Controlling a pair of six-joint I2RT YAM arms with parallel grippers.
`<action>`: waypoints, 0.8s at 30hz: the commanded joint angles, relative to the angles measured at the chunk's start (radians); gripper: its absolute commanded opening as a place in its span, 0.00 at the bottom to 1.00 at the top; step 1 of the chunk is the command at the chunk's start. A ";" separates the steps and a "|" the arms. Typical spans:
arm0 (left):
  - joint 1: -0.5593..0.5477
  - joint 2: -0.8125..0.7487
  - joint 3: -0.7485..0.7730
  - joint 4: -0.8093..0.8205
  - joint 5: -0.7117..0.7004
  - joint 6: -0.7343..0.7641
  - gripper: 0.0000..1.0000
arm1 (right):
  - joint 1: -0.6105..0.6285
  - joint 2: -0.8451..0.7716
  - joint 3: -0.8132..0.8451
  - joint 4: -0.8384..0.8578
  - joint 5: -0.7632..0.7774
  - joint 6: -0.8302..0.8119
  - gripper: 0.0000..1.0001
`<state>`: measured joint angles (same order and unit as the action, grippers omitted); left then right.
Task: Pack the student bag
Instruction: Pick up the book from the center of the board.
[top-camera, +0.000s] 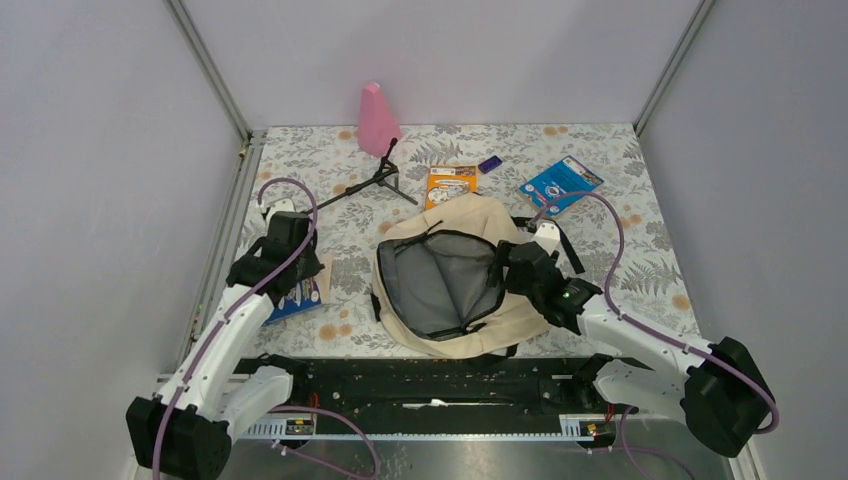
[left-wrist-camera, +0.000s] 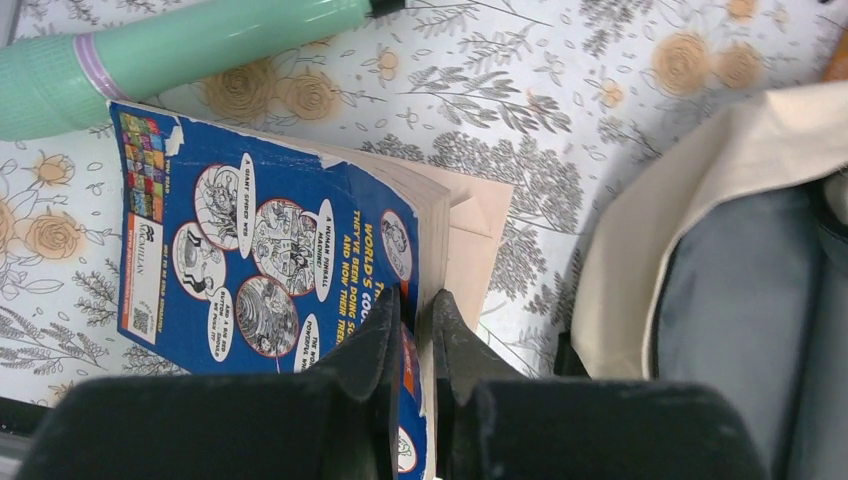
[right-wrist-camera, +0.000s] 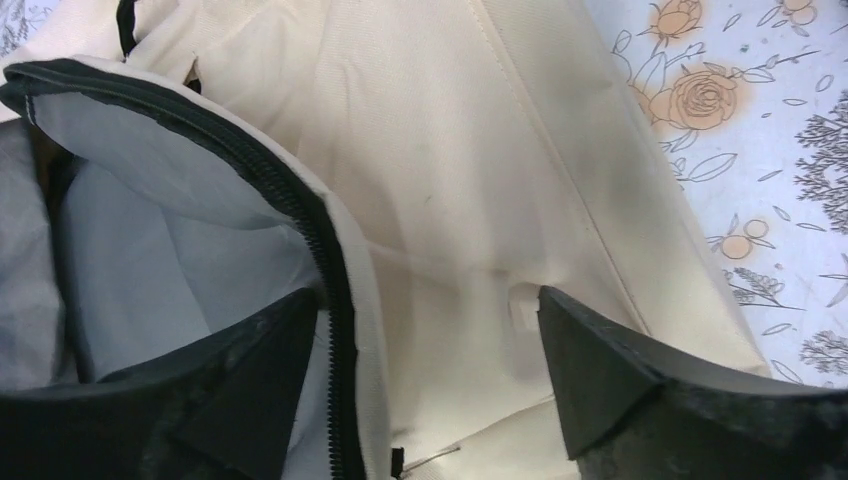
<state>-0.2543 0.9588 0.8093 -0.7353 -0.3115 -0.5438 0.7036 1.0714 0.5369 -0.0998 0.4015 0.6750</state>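
Note:
The student bag (top-camera: 450, 275), cream with a black zipper and grey lining, lies unzipped in the middle of the table. My left gripper (left-wrist-camera: 415, 305) is shut on the edge of a blue comic-covered book (left-wrist-camera: 250, 250) being lifted left of the bag (left-wrist-camera: 680, 230). In the top view that gripper (top-camera: 297, 272) sits over the book (top-camera: 303, 297). My right gripper (right-wrist-camera: 430, 320) stands open astride the bag's right rim. One finger is inside over the grey lining, the other outside over the cream fabric (right-wrist-camera: 480, 150). The zipper edge (right-wrist-camera: 320, 250) runs between them, touching neither.
A mint-green cylinder (left-wrist-camera: 180, 50) lies just beyond the book. At the back of the table are a pink cone-shaped thing (top-camera: 378, 118), a small black tripod (top-camera: 375, 180), an orange booklet (top-camera: 451, 185), a small purple object (top-camera: 489, 164) and a blue booklet (top-camera: 561, 184).

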 joint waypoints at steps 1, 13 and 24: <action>-0.002 -0.108 0.039 0.031 0.110 0.078 0.00 | -0.009 -0.067 0.025 -0.062 0.053 -0.043 0.93; -0.002 -0.252 0.113 0.079 0.261 0.019 0.00 | -0.007 -0.351 0.100 -0.128 0.033 -0.150 0.99; -0.002 -0.289 0.011 0.268 0.375 -0.230 0.00 | 0.111 -0.175 0.248 0.012 -0.218 -0.089 1.00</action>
<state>-0.2554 0.6926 0.8547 -0.6792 -0.0055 -0.6395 0.7231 0.7956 0.7124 -0.1883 0.2607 0.5774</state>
